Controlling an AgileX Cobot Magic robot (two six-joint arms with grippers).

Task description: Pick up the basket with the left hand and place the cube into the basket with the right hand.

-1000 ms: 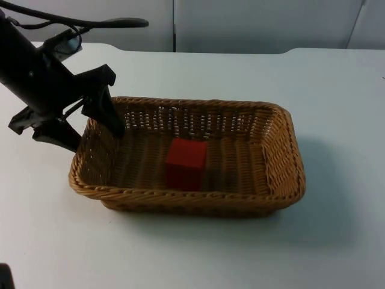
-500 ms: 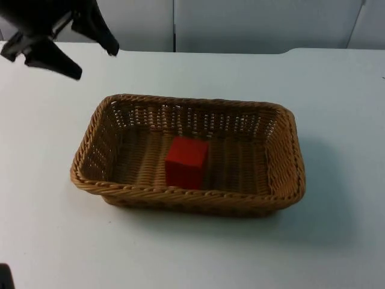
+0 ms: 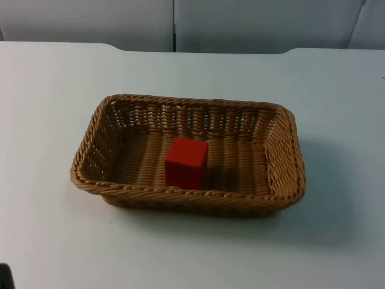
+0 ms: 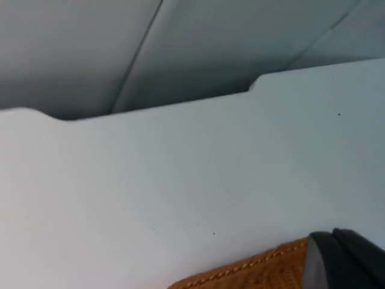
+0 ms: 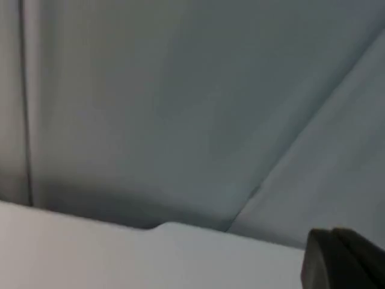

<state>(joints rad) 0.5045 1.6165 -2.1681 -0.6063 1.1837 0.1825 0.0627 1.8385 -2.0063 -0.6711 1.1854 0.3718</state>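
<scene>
A woven brown basket sits on the white table in the top view. A red cube stands upright inside it, a little left of the middle of its floor. My left gripper is shut on nothing and drawn back from the basket. Its black fingertip shows beside a strip of the basket's rim in the left wrist view. My right arm waits with its gripper shut and empty, and its fingertip faces the partition wall.
The grey partition wall closes off the table's far edge. Bare white table top runs all around the basket. A small dark object sits at the front left corner.
My left gripper came off the basket's left rim, rose towards the back left and left the top view. Its fingers closed. The basket and cube stayed put.
</scene>
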